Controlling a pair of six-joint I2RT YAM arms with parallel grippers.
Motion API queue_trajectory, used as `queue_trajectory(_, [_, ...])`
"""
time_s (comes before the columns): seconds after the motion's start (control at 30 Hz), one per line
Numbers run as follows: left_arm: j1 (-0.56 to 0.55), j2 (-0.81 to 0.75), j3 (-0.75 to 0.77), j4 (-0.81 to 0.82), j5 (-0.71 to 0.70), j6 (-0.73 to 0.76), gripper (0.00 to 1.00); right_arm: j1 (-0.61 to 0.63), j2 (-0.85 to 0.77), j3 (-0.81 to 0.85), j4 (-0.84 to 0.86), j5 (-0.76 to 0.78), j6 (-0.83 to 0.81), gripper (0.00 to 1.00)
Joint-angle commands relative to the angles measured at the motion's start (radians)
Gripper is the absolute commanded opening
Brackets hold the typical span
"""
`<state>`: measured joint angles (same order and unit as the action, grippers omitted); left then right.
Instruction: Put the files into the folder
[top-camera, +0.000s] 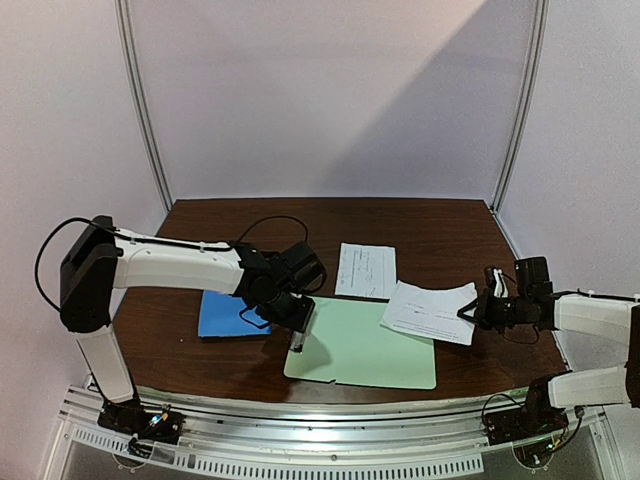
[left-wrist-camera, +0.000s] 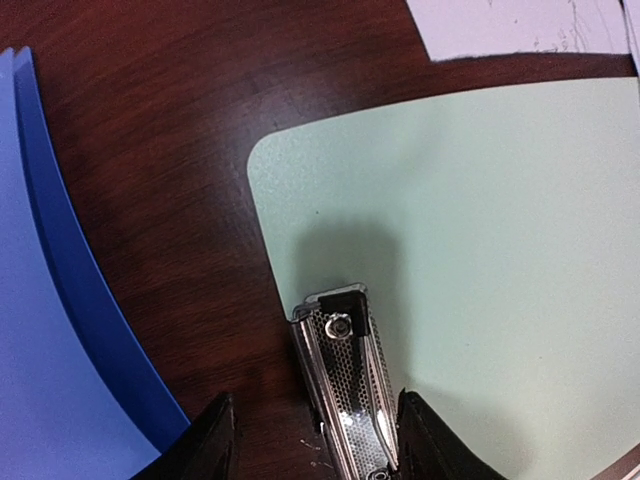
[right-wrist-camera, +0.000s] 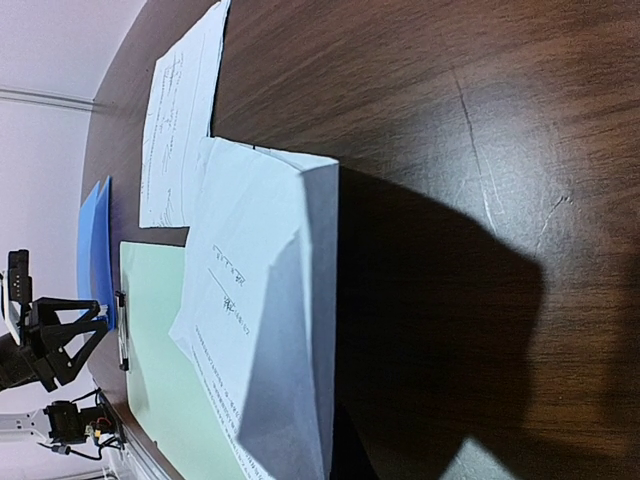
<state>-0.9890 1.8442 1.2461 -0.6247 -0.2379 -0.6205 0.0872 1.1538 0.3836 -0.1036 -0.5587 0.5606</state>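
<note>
The blue folder (top-camera: 225, 315) lies partly open at the left, also showing in the left wrist view (left-wrist-camera: 40, 350). One white sheet (top-camera: 366, 270) lies flat behind the pale green clipboard (top-camera: 370, 350). My right gripper (top-camera: 468, 313) is shut on the right edge of the second sheet (top-camera: 430, 312), which is lifted and bent there (right-wrist-camera: 250, 290) while its left part rests on the clipboard. My left gripper (left-wrist-camera: 318, 445) is open, low over the clipboard's left edge, its fingers on either side of the metal clip (left-wrist-camera: 345, 380).
The clipboard (left-wrist-camera: 480, 250) fills the front centre between the arms, its left edge close to the folder. Bare dark wood table (top-camera: 440, 235) lies behind and to the right. Rails and walls enclose the back.
</note>
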Motion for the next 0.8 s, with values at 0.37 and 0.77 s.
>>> queue_trajectory(0.37, [-0.016,0.046,0.001,-0.007,0.052,-0.065,0.42,0.008,0.006,-0.012,0.001,0.01,-0.024,0.0])
queue_trajectory(0.77, [-0.016,0.074,-0.007,-0.009,0.068,-0.09,0.32,0.008,0.004,-0.02,0.001,0.008,-0.028,0.0])
